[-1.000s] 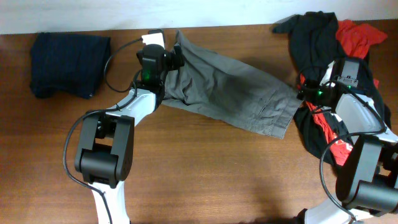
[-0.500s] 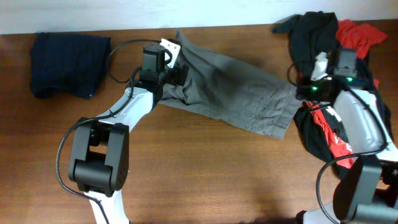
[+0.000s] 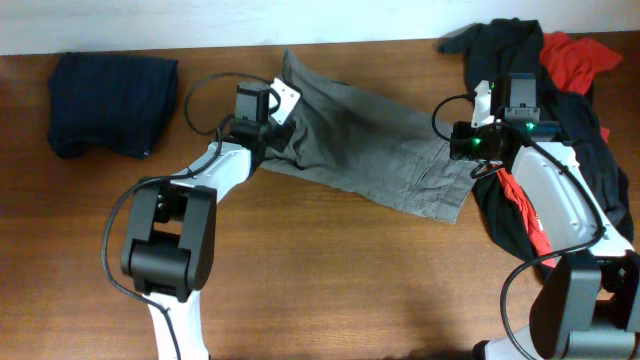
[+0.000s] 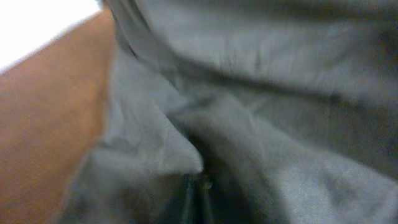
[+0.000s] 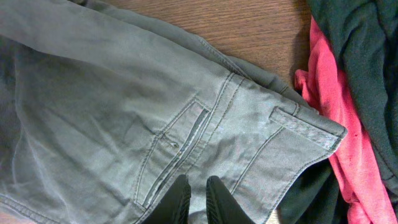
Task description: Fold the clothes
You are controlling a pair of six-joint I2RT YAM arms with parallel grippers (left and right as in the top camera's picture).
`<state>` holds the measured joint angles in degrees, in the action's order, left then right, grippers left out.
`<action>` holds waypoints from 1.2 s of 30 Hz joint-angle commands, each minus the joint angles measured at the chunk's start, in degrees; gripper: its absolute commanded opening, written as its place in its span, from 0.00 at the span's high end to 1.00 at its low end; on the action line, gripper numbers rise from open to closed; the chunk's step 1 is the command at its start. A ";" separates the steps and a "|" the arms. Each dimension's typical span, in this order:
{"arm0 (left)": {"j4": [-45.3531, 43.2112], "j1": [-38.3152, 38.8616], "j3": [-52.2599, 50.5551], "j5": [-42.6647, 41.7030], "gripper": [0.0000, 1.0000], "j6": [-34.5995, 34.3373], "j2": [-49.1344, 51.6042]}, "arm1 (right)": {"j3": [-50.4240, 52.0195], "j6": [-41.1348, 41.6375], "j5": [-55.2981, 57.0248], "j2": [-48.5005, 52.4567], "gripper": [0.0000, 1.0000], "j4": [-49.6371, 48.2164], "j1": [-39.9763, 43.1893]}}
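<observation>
Overhead view: one pair of grey trousers (image 3: pixel 380 150) lies spread flat across the upper middle of the wooden table (image 3: pixel 350 280), running diagonally from the far edge down toward the right.

1. My left gripper (image 3: pixel 275 115) sits on the trousers' left end, where the cloth is bunched. In the left wrist view, blurred grey folds fill the frame and gather at a dark finger (image 4: pixel 194 198) at the bottom edge. This gripper is closing on the cloth.
2. My right gripper (image 3: pixel 462 142) is at the trousers' right end, over the waistband. In the right wrist view its two fingertips (image 5: pixel 180 200) are drawn close together with only a narrow slit between them, and grey cloth shows in that slit. One back pocket (image 5: pixel 177 149) lies just above the fingertips, and one belt loop (image 5: pixel 306 122) sits to the right on the waistband corner.

Surrounding items, counted:
- One heap of loose clothing lies at the right side, touching the waistband. It holds a black garment (image 3: pixel 505 60) and a red garment (image 3: pixel 570 55). Whether there are more pieces in it I cannot tell.
- One folded dark navy garment (image 3: pixel 110 100) lies at the far left of the table, well apart from the trousers.
</observation>
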<state>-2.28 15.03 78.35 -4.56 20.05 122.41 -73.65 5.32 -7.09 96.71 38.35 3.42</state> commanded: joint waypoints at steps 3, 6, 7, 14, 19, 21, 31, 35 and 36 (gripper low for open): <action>6.40 -0.17 0.57 7.02 0.99 -7.65 1.68 | -0.50 -0.42 0.02 0.22 0.85 0.48 -0.46; 15.21 -0.33 0.57 14.51 0.99 -17.46 1.68 | -0.50 -0.42 0.02 0.22 0.84 1.36 -0.46; 18.18 -0.48 0.57 15.06 0.99 -19.80 1.68 | -0.50 -0.42 0.00 0.22 0.84 1.64 -0.46; 34.40 -5.01 0.57 11.08 0.90 -36.61 1.68 | -0.50 5.40 0.00 0.22 0.80 2.47 -0.46; 37.66 -8.20 0.57 -0.87 0.87 -36.59 1.66 | -0.50 13.05 -0.35 1.46 0.74 2.45 -0.46; 38.77 -8.57 0.57 -1.97 0.89 -36.57 1.64 | -0.50 14.16 -4.68 3.63 0.70 2.43 -0.37; 48.33 -8.85 8.72 -1.66 0.99 -33.22 0.72 | -0.50 15.93 -8.79 8.59 0.55 6.75 3.63; 48.68 -8.76 12.98 -1.68 0.99 -29.49 -1.01 | 0.46 12.70 -8.07 9.79 0.43 4.96 4.90; 48.68 -8.76 13.73 -1.68 0.99 -28.72 -1.44 | 0.59 12.70 -7.67 10.40 0.43 4.55 4.90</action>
<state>46.37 6.35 88.73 -5.87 -12.80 121.75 -73.60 19.42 -15.09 105.41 43.64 8.40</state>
